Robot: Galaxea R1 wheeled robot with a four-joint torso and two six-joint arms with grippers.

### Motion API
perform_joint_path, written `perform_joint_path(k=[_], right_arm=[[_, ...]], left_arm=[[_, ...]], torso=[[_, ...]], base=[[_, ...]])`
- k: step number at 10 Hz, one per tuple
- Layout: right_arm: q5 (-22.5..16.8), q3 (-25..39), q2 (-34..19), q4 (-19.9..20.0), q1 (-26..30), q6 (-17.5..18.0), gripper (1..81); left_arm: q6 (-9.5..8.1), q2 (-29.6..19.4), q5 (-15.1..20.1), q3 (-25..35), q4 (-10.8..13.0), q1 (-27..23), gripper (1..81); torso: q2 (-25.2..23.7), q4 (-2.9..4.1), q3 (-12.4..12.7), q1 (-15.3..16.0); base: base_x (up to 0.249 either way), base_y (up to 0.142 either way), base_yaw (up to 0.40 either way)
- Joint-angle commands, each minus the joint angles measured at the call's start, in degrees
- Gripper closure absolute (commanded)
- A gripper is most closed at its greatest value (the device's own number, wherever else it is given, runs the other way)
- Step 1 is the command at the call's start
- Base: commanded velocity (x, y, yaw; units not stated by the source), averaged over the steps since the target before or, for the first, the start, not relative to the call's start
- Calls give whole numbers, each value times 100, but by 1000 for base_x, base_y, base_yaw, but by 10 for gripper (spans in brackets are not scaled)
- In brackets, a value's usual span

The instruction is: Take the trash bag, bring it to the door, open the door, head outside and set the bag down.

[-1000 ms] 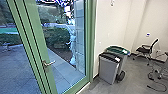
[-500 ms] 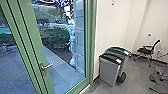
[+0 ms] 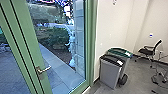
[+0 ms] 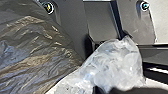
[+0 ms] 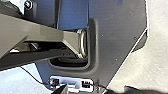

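At the left wrist: trash bag (image 4: 32, 52), dark and shiny, big and close to the camera. Whitish see-through plastic (image 4: 112, 60), crumpled, lies against its side and overlaps the robot's own plate in that view. The plastic runs down to the left hand (image 4: 105, 90); can't tell whether that hand is clamped on it or loose. Right hand (image 5: 96, 89): near the robot's base plate, wide or narrow can't tell.

Head view: green-framed glass door (image 3: 27, 45) fills the left side, lever handle (image 3: 44, 69) sticking out roughly level from the upright. Can't tell if it's latched. Through the glass: paving (image 3: 53, 65), hedge (image 3: 53, 37), pale block wall (image 3: 79, 42) at the right edge of the pane.

Indoors, right of the door frame: grey bin with black lid (image 3: 109, 73), upright on the grey floor (image 3: 137, 77). Second bin, green lid (image 3: 118, 52), just behind it. Both near the white wall (image 3: 112, 25). Dark chair (image 3: 148, 50) further back, well apart from the bins. Thin black cables (image 3: 155, 80) run across the floor on the near side of the chair.
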Motion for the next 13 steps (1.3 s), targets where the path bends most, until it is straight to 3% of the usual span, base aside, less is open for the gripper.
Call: perform_joint_path(k=[1,13], right_arm=[[-312,16,24,-32,195,-2,10],[-312,16,42,-41,213,-2,10]], left_arm=[[55,-14,418,0,22,-274,811],[55,-5,418,0,22,-265,811]], torso=[[0,0,0,0],[0,0,0,-2]], base=[[125,0,0],[125,0,0]])
